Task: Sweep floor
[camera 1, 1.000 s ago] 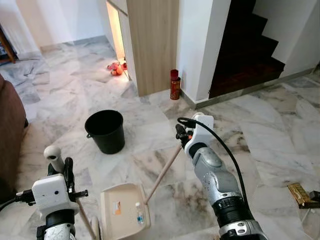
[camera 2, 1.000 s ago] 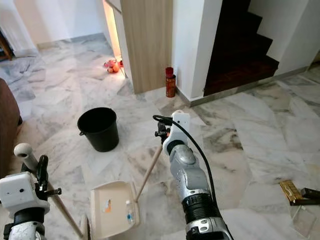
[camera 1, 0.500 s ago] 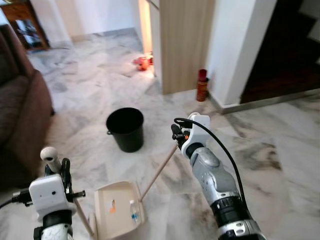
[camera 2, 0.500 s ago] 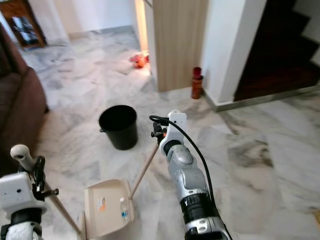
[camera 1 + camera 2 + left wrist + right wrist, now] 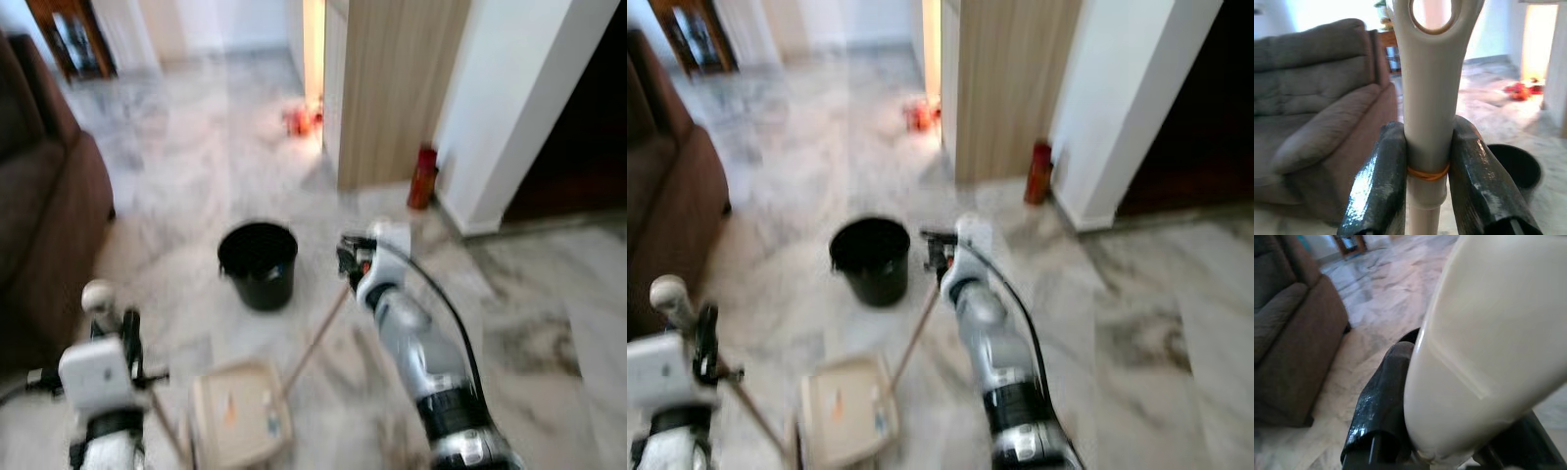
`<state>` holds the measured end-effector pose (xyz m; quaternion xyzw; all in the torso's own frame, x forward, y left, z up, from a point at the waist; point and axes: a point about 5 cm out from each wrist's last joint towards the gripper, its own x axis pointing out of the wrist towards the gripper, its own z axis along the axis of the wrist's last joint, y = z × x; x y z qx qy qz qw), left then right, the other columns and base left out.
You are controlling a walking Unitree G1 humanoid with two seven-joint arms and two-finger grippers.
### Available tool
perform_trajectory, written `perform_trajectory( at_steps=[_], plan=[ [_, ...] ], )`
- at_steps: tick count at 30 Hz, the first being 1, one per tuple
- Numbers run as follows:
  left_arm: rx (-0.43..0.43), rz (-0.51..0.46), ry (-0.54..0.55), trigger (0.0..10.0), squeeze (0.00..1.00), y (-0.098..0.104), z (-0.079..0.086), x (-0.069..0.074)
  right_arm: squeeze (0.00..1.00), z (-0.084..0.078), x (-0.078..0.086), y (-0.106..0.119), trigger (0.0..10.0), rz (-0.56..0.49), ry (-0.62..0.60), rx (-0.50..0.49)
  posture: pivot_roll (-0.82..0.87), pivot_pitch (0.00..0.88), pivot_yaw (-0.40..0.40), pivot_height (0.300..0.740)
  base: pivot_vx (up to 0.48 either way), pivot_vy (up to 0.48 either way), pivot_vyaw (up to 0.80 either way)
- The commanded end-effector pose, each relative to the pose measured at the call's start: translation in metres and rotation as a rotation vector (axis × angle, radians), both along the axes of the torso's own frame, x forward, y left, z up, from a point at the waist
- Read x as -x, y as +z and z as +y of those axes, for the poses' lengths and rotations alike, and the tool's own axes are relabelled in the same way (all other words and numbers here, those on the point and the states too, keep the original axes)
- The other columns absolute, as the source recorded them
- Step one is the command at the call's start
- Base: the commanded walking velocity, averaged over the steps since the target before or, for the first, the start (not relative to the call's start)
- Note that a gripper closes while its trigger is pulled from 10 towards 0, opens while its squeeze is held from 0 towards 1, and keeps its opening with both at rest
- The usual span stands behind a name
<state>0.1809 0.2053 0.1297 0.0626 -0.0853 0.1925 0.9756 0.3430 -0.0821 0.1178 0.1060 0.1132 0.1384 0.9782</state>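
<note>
1. My left gripper is clamped on the broom handle: both black fingers press its pale shaft from either side, just at an orange rubber band. The handle's end has a hanging hole.
2. In the head views, which are blurred, that gripper sits at about 7 o'clock, with the handle's rounded top poking up above it.
3. My right gripper is near centre, closed around the cream grip of the dustpan handle; in the wrist view one finger hugs that grip.
4. The wooden stick runs from the right gripper towards 7 o'clock down to the dustpan on the marble floor.
5. A black bucket stands at 9 o'clock of the right gripper, just beside it.
6. A brown sofa is at 9 o'clock; a red can stands by the wall at 1 o'clock.
</note>
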Motion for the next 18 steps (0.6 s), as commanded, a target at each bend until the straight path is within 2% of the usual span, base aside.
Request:
perform_trajectory(
  at_steps=[1, 16, 18],
  plan=[
    [-0.026, -0.026, 0.010, 10.0, 0.00, 0.0067, 0.0013, 0.0018, 0.00, 0.0058, -0.0022, 0.0170, 10.0, -0.068, 0.018, -0.047, -0.02, 0.066, 0.065, 0.740, 0.409, 0.000, 0.00],
    [-0.030, -0.019, 0.008, 10.0, 0.00, 0.0056, 0.0010, 0.0015, 0.00, 0.0070, -0.0016, 0.0173, 10.0, -0.070, 0.027, -0.051, -0.02, 0.065, 0.065, 0.740, 0.407, 0.000, 0.00],
    [-0.028, -0.020, -0.001, 10.0, 0.00, 0.0054, 0.0003, 0.0013, 0.00, 0.0060, -0.0018, 0.0177, 10.0, -0.072, 0.017, -0.050, -0.02, 0.065, 0.065, 0.740, 0.163, 0.000, 0.00]
  ],
)
